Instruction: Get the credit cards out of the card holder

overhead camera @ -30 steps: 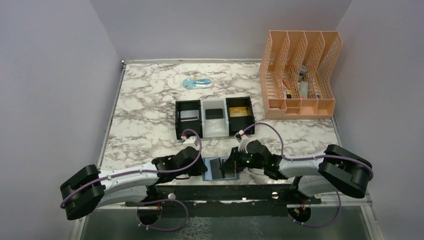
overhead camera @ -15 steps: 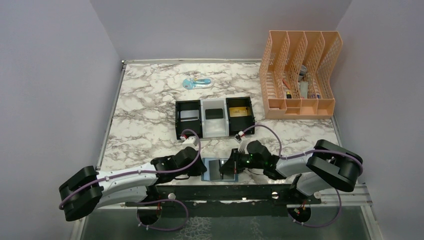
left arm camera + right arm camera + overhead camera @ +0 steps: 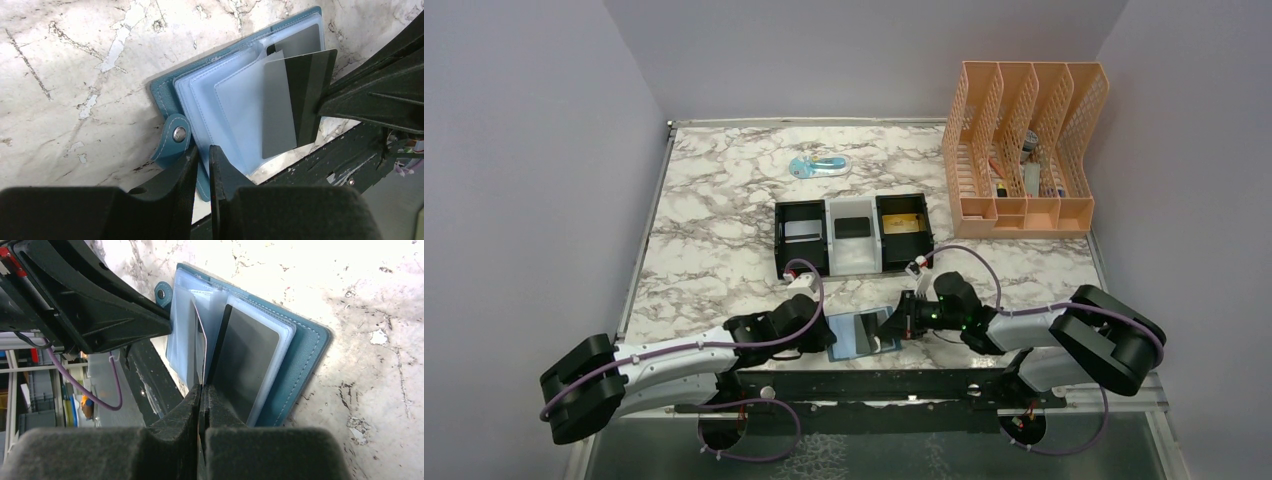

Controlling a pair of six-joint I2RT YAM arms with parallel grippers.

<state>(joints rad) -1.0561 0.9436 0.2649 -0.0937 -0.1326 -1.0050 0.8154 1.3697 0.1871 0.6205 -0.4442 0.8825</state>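
Note:
The teal-blue card holder (image 3: 856, 336) lies open at the table's near edge, its pale blue sleeves fanned out (image 3: 235, 110). My left gripper (image 3: 202, 155) is shut on the holder's left edge, beside the snap tab (image 3: 175, 136). My right gripper (image 3: 201, 390) is shut on a grey card with a black stripe (image 3: 300, 100), which sticks well out of its clear sleeve. From the right wrist that card (image 3: 199, 342) shows edge-on. A second dark card (image 3: 247, 365) sits in the sleeve beside it.
A black-and-white three-compartment tray (image 3: 854, 262) stands behind the holder with a card in each compartment. An orange mesh file organiser (image 3: 1022, 150) stands at the back right. A small blue object (image 3: 817, 166) lies at the back centre. A black rail (image 3: 864, 382) runs along the near edge.
My right gripper has drawn back to the right and slightly away, sliding the grey card further out of its sleeve. The left gripper has stayed clamped on the holder.

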